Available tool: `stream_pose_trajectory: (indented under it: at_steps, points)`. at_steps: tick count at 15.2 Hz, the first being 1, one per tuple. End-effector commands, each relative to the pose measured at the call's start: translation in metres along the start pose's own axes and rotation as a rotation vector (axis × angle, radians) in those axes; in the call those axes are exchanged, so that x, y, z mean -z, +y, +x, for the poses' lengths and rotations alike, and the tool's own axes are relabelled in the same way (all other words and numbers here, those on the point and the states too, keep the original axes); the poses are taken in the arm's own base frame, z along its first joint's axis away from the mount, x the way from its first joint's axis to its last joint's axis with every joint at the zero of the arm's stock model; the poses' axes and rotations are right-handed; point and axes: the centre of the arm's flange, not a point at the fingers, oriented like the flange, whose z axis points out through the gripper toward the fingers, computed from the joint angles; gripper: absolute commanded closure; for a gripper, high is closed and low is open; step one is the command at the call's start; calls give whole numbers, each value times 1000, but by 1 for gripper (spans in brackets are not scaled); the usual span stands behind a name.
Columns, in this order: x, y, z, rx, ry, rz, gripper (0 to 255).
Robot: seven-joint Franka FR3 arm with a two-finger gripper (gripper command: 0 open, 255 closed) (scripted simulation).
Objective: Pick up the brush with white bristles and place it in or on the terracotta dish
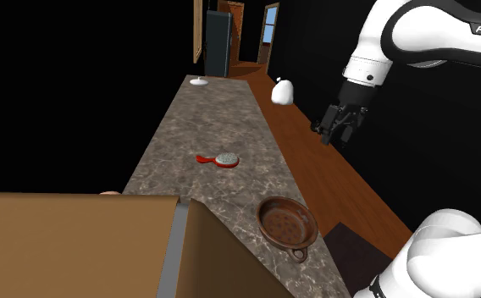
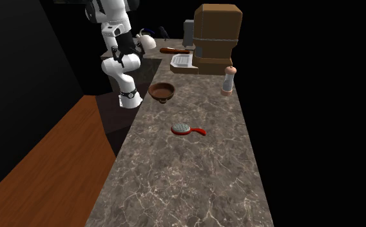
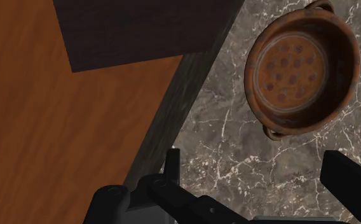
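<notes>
The claw (image 1: 339, 127) hangs high in the air by the counter's edge, on the shoulder view's right. Its two black fingers (image 3: 347, 175) stand wide apart with nothing between them, so it's empty-handed. The brush (image 1: 222, 159) lies flat on the middle of the counter (image 1: 188, 127), well apart from the claw, lower down and to the shoulder view's left. The counter is brown-grey stone veined with pale lines like marble, and a warm wooden floor (image 3: 46, 127) runs alongside. In the wrist view the dish (image 3: 303, 70) shows beyond the fingertips: round, rusty brown and mottled, with dark dots across its bottom and a small loop handle at each end. It sits near the stand, and the brush is farther along the counter. The brush has a short red handle and a round head, with pale speckled bristles facing up.
</notes>
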Motion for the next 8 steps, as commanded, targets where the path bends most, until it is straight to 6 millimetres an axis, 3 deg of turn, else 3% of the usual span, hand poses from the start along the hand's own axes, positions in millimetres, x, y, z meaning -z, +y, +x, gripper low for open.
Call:
stream_pose_trajectory:
  at_steps: [1, 8]
  points:
    - [0, 0, 0, 0, 0, 0, 0]
    - [-47, 4, 81, 141, -3, 61, 0]
